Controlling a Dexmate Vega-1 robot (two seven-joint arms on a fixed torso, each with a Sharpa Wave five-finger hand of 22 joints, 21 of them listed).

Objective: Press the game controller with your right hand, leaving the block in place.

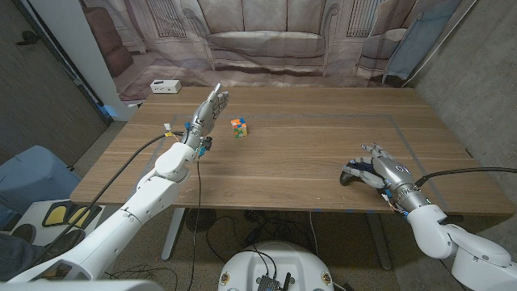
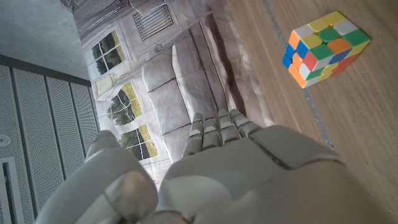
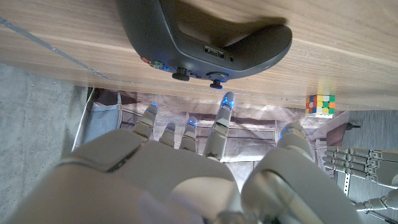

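Right robot hand (image 1: pixel 383 167) near the counter's (image 1: pixel 307 158) right front edge, fingers spread wide and holding nothing, poised over the dark game controller (image 1: pixel 352 174); the right wrist view shows the fingertips (image 3: pixel 225 102) just short of the controller's sticks, and contact cannot be judged. Left robot hand (image 1: pixel 210 107) raised above the counter on an extended forearm, fingers straight and close together, palm upright, empty. Multicoloured block (image 1: pixel 238 128) lying just beside it, well apart from the game controller.
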